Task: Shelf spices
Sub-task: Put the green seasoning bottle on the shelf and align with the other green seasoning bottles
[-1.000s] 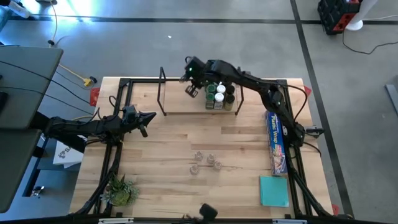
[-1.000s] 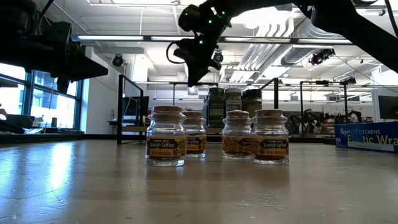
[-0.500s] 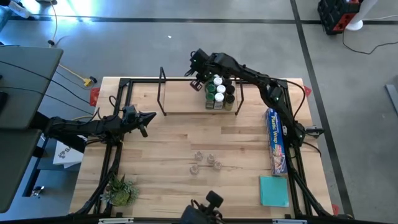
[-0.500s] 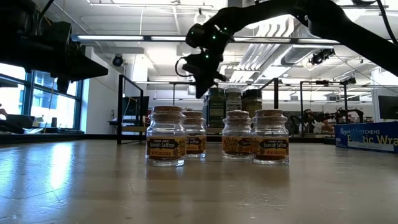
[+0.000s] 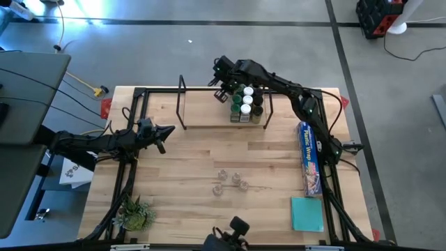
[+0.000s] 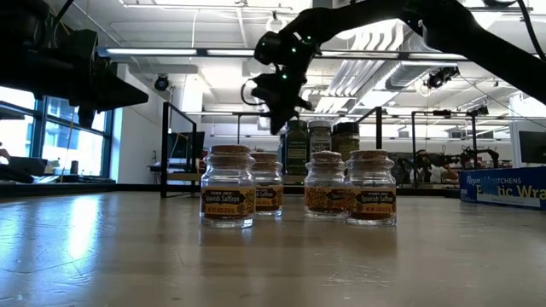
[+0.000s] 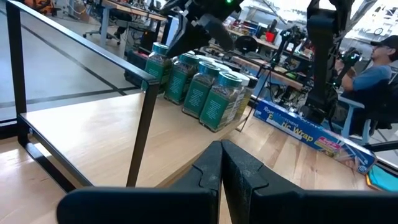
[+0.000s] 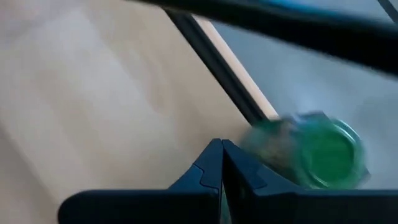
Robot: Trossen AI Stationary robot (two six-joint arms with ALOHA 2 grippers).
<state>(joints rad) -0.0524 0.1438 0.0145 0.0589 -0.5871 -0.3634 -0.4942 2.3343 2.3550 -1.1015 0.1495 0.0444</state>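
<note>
- A tight cluster of spice jars point(image 5: 246, 104) with green, white and dark lids stands on the shelf point(image 5: 209, 117), a narrow light-wood plank along the table's point(image 5: 174, 174) far edge, at the plank's right end between its black hoops.
- Four more jars, the saffron jars point(image 6: 299, 194) with cork-coloured tops, stand on the open table well in front of the shelf, not yet shelved.
- The right end effector point(image 5: 221, 92) hangs just beside the cluster's back-left corner, fingers pressed together and holding nothing; its wrist view shows a green-lidded jar point(image 8: 311, 151) close below the tips.
- The left end effector point(image 5: 166, 131) waits over the table's left side, near the shelf's left hoop, fingers likewise together and empty.
- Risk: the right end effector is very near the packed jars. A sideways drift or a drop could knock the nearest jar, and since they stand touching, one tipping may topple its neighbours or push them off the plank's back edge.
- Risk: the black hoop point(image 5: 182, 102) and table frame lie close to the arm's path back; a low retreat could snag them and jolt the shelf.
- Risk: the saffron jars stand close together, so spread fingers may clip a neighbour.
</note>
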